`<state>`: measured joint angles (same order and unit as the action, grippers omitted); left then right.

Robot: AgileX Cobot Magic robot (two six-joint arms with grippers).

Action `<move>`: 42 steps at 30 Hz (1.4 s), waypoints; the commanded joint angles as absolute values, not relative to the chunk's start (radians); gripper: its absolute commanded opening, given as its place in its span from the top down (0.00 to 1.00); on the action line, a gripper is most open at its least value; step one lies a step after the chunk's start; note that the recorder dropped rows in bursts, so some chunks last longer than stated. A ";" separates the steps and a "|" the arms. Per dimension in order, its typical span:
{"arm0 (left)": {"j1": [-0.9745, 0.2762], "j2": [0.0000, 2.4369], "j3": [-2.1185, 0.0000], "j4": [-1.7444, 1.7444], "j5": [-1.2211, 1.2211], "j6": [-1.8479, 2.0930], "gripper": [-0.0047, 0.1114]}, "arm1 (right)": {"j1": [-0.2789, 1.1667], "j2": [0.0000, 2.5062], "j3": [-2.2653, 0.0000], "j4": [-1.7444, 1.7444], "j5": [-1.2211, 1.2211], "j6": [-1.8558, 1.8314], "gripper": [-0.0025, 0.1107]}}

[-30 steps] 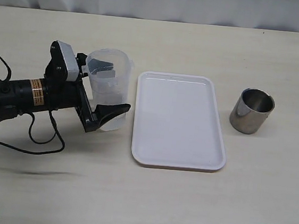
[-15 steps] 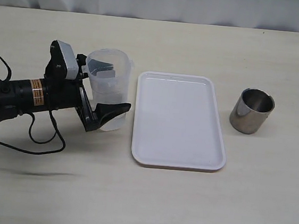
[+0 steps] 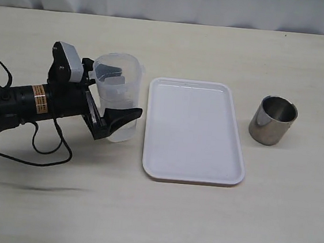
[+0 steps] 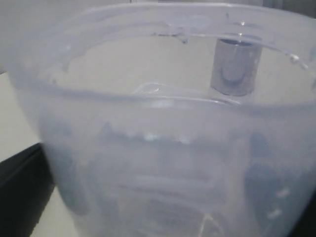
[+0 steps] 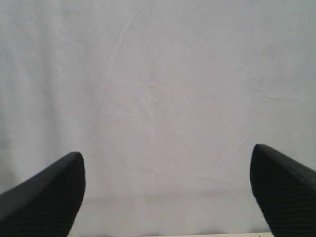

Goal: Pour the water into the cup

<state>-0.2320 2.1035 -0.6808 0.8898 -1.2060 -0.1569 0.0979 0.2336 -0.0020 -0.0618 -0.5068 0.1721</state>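
The steel cup [image 3: 273, 120] stands upright on the table at the right; it also shows through the beaker wall in the left wrist view [image 4: 235, 66]. The translucent measuring beaker [image 3: 117, 96] stands left of the tray and fills the left wrist view [image 4: 158, 148]. My left gripper [image 3: 124, 94] is open around the beaker, one black finger [image 3: 121, 119] across its near side and the other behind it. The water cannot be made out clearly inside the beaker. My right gripper [image 5: 165, 197] is open and empty, facing a white curtain; it is outside the exterior view.
A white rectangular tray [image 3: 190, 174] lies between the beaker and the cup. The left arm's black cable [image 3: 42, 158] loops on the table at the left. A white curtain [image 3: 174, 1] hangs behind the table's far edge.
My left gripper has stayed open around the beaker, and the wrist has shifted slightly. The beaker, the tray and the cup have not moved.
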 commanded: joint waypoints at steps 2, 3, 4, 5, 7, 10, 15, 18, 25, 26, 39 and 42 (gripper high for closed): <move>-0.236 2.106 -0.683 0.879 -1.221 -0.187 0.11 | 0.095 0.238 0.000 -0.072 -0.496 0.169 0.24; -0.236 2.106 -0.683 0.879 -1.221 -0.188 0.11 | 0.095 0.238 0.000 -0.072 -0.496 0.169 0.24; -0.236 2.106 -0.683 0.879 -1.221 -0.188 0.11 | 0.095 0.238 0.000 -0.072 -0.496 0.169 0.24; -0.236 2.106 -0.683 0.879 -1.221 -0.188 0.11 | 0.095 0.238 0.000 -0.072 -0.496 0.169 0.24; -0.236 2.106 -0.683 0.879 -1.221 -0.188 0.11 | 0.095 0.238 0.000 -0.072 -0.496 0.169 0.24; -0.236 2.106 -0.685 0.877 -1.221 -0.188 0.11 | 0.095 0.238 0.000 -0.072 -0.496 0.169 0.24; -0.247 2.106 -0.713 0.879 -1.221 -0.188 0.11 | 0.095 0.238 0.000 -0.072 -0.496 0.169 0.24; -0.256 2.106 -0.713 0.870 -1.221 -0.183 0.11 | 0.095 0.238 0.000 -0.072 -0.496 0.169 0.24; -0.257 2.106 -0.713 0.870 -1.221 -0.183 0.11 | 0.095 0.238 0.000 -0.072 -0.496 0.169 0.24; -0.257 2.106 -0.713 0.870 -1.221 -0.181 0.11 | 0.095 0.238 0.000 -0.072 -0.496 0.169 0.24; -0.257 2.106 -0.713 0.853 -1.221 -0.181 0.47 | 0.095 0.238 0.000 -0.072 -0.488 0.169 0.24; -0.257 2.106 -0.713 0.855 -1.194 -0.191 0.68 | 0.095 0.238 0.000 -0.072 -0.484 0.169 0.24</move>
<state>-0.2551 2.1041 -0.7086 0.8642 -1.2058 -0.1805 0.0979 0.2336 -0.0020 -0.0618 -0.4913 0.1721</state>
